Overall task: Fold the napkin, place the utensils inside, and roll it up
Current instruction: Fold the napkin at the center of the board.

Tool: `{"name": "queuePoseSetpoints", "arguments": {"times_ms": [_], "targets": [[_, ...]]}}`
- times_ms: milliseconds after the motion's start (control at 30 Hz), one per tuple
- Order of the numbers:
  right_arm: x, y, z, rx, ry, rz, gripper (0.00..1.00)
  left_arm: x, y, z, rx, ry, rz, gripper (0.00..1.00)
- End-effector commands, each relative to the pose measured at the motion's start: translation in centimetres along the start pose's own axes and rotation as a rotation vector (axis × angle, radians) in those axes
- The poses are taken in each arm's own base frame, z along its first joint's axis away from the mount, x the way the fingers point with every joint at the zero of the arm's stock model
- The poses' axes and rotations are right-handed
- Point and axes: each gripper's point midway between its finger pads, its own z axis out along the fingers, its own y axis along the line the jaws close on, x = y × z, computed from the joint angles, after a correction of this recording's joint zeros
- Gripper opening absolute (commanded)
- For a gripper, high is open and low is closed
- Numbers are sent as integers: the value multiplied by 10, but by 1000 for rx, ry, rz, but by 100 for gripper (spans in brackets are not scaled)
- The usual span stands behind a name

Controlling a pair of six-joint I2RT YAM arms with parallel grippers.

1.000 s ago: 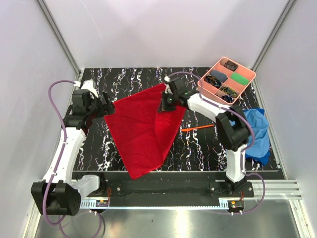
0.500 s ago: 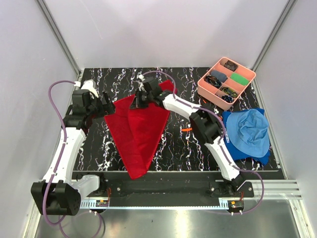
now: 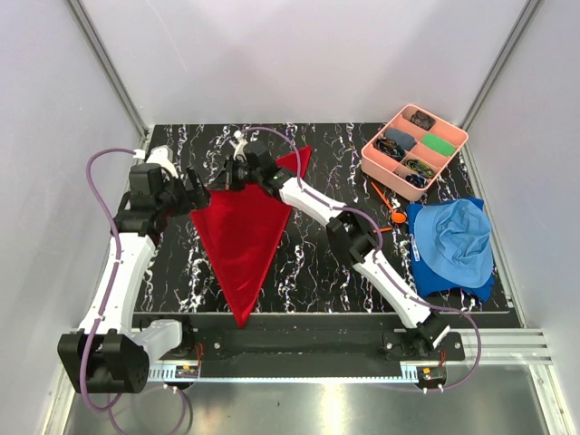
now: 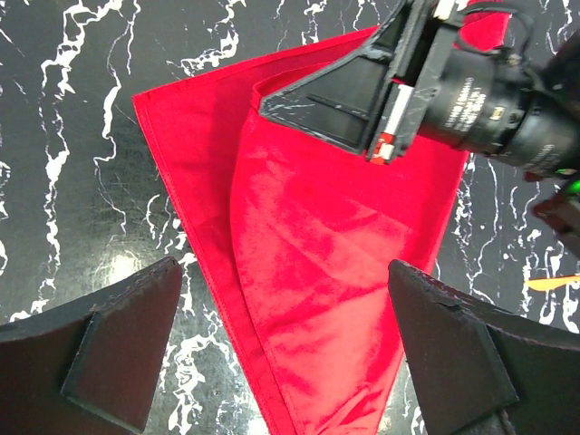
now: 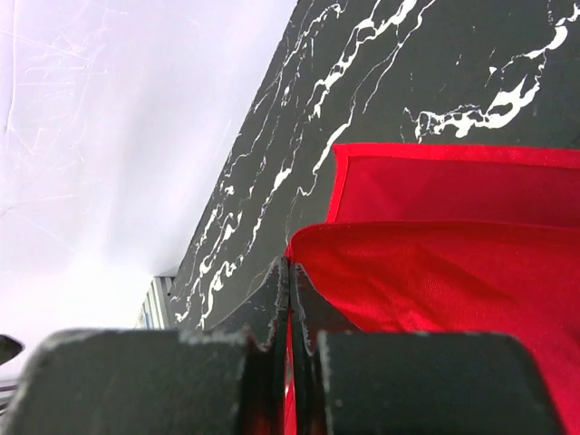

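Red napkin (image 3: pixel 240 245), doubled to a triangle, its top-layer corner pinched in the closed right gripper (image 5: pixel 288 272), presumably to align the fold; left gripper (image 4: pixel 283 281) hovers wide-open above it, empty.

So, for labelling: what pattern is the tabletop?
The tabletop is black with white marble veins, clearest from the left wrist.

- In the top view, the right arm (image 3: pixel 304 194) crosses the napkin (image 3: pixel 237 240) and hides part of its far corner.
- The orange utensils (image 3: pixel 384 199) are too small to tell apart.
- The pink tray's (image 3: pixel 381 130) contents are too small to name.
- In the left wrist view, the napkin's lower tip runs off the bottom edge.
- The right gripper (image 5: pixel 288 276) is blurred close to its own camera.
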Motion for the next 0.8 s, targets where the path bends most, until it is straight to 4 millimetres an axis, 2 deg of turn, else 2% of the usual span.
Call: {"name": "queuePoseSetpoints", "arguments": {"times_ms": [0,67,333,567,767], "targets": [[-6,18,6,-86,-28,-28,0,-22,-8,-6,52,-67,-17,99],[-11,24,7,-126,-51,-57,0,-23,-8,-5,53,-69,-18,99],[-10,28,14,-199,-85,-77,0,-22,-7,-5,51,-66,-19,99],[-19,49,13,-280,-131,-104,0,-23,-4,-5,43,-71,-28,99],[-19,57,14,-302,-143,-127,0,-24,-2,-5,41,-70,-33,99]]}}
